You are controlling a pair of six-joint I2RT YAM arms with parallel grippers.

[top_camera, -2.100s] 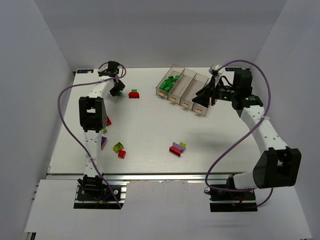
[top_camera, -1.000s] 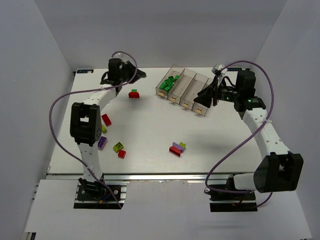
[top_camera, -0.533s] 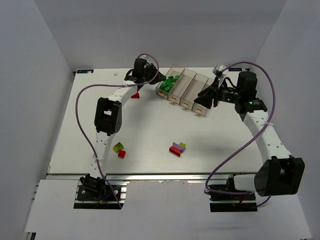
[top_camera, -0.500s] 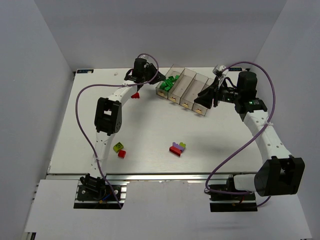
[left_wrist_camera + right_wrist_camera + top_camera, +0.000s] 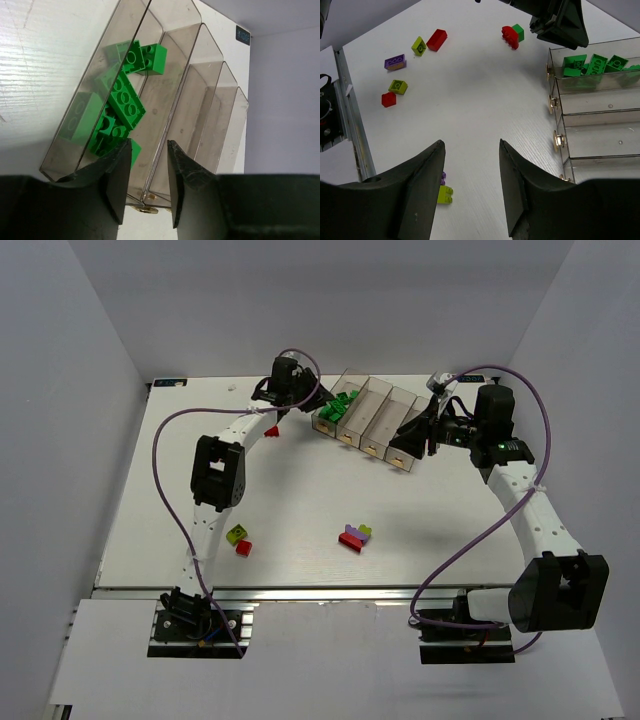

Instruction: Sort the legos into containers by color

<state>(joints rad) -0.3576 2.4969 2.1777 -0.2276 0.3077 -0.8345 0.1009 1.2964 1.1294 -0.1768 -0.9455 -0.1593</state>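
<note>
The containers [image 5: 372, 416] are four clear bins in a row at the back of the table. The leftmost bin holds several green legos [image 5: 340, 403] [image 5: 125, 100] [image 5: 592, 64]. My left gripper [image 5: 318, 406] [image 5: 148, 145] hovers over that bin's near end, open, nothing between its jaws. At the row's right end my right gripper [image 5: 412, 430] [image 5: 470, 145] hangs open and empty. A red lego with a green one beside it [image 5: 512, 34] lies left of the bins. A red, purple and yellow-green cluster [image 5: 353, 536] sits mid-table.
More loose bricks lie at the front left: a yellow-green one [image 5: 237, 534] and a red one [image 5: 243, 548]. The right wrist view also shows a red brick [image 5: 436, 39], a yellow-green one [image 5: 419, 45] and a purple one [image 5: 394, 62]. White walls enclose the table.
My left arm has swung from the table's back left corner over to the leftmost bin, and its jaws have closed a little. The right arm has hardly moved.
</note>
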